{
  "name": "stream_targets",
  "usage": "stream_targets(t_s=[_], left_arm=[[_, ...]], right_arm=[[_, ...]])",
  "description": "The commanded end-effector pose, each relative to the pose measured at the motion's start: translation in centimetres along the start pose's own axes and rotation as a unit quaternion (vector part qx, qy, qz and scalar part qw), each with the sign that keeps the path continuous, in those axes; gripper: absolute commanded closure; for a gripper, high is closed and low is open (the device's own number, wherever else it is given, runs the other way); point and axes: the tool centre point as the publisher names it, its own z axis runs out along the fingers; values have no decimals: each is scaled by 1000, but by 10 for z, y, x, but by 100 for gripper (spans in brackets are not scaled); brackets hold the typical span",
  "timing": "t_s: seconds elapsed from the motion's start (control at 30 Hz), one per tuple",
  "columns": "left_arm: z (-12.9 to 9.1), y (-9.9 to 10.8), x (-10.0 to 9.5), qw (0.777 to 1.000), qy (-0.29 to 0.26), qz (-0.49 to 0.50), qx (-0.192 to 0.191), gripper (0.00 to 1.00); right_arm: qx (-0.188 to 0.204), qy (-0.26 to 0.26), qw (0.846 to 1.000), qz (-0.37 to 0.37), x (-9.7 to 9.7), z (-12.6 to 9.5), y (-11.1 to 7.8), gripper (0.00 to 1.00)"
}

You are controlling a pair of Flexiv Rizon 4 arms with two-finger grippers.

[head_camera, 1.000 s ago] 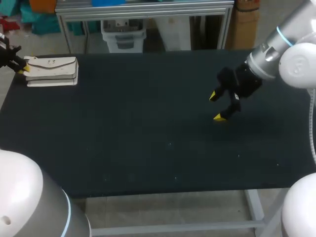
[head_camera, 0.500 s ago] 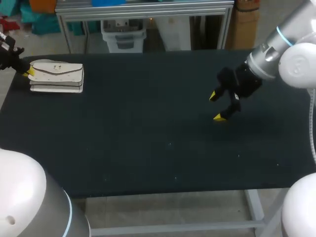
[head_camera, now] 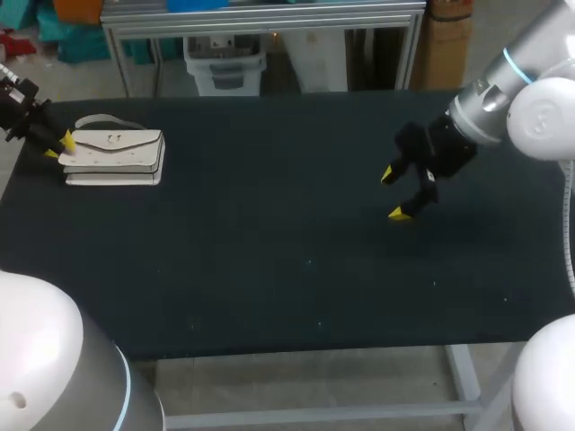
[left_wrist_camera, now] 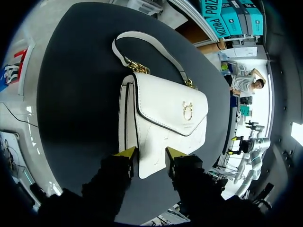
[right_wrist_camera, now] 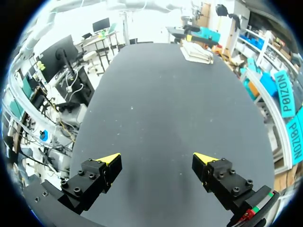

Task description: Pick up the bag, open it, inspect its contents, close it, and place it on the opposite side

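A white handbag point(head_camera: 117, 154) with a gold clasp lies flat on the black table point(head_camera: 269, 269) at its far left, flap closed, strap point(head_camera: 103, 120) trailing behind it. My left gripper point(head_camera: 59, 145) is at the bag's left end. In the left wrist view the narrow end of the bag point(left_wrist_camera: 165, 118) sits between the spread yellow fingertips point(left_wrist_camera: 126, 152), and the gripper point(left_wrist_camera: 150, 153) is open. My right gripper point(head_camera: 393, 193) hangs open over the table's right half with nothing between its fingers. In the right wrist view the bag point(right_wrist_camera: 196, 51) is far ahead of that gripper point(right_wrist_camera: 158, 161).
The table's left edge point(head_camera: 13, 193) runs just beside the left gripper. Dark tabletop stretches between the bag and the right gripper.
The bag has slid to the right and nearer along the table with the left gripper at its end. That gripper's fingers have spread apart. The right arm has kept still.
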Motion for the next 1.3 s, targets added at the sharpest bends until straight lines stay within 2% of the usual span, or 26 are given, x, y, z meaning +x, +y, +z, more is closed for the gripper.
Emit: stream_targets(t_s=[0.03,0.23,0.3,0.37,0.43,0.47,0.53,0.6,0.7,0.77,0.97,1.03,1.07,1.17,1.23,1.27,1.3], left_arm=[[-5,-13,-6,992,3,-3,-126,0],[-5,-26,-10,992,-3,-9,-124,0],[-4,-29,-10,992,-4,-11,-125,17],[-1,-31,-10,992,-4,-13,-129,20],[3,-32,-11,991,-4,-14,-133,18],[5,-32,-11,991,-6,-16,-134,20],[8,-31,-12,990,-3,-20,-136,42],[9,-30,-11,990,1,-21,-138,56],[9,-26,-9,990,6,-20,-141,67],[9,-24,-9,989,10,-20,-143,77],[10,-18,-7,988,18,-15,-153,79],[12,-15,-4,987,17,-13,-157,76],[13,-14,-3,987,17,-10,-161,73],[17,-12,0,986,13,-10,-165,53],[19,-12,1,986,14,-14,-166,55],[20,-12,2,986,14,-16,-166,62],[21,-12,2,986,14,-23,-165,75]], right_arm=[[-1,1,1000,-1,0,0,-1,0],[-1,1,1000,-1,0,0,-1,0],[-1,1,1000,-1,0,0,-1,0],[-1,1,1000,-1,0,0,-1,0],[-1,1,1000,-1,0,0,-1,0],[-1,1,1000,-1,0,0,-1,0],[-1,1,1000,-1,0,0,-1,0],[-1,1,1000,-1,0,0,-1,0],[-1,1,1000,-1,0,0,-1,0],[-1,1,1000,-1,0,0,-1,0],[-1,1,1000,-1,0,0,-1,0],[-1,1,1000,-1,0,0,-1,0],[-1,1,1000,-1,0,0,-1,0],[-1,1,1000,-1,0,0,-1,0],[-1,1,1000,-1,0,0,-1,0],[-1,1,1000,-1,0,0,-1,0],[-1,1,1000,-1,0,0,-1,0]])
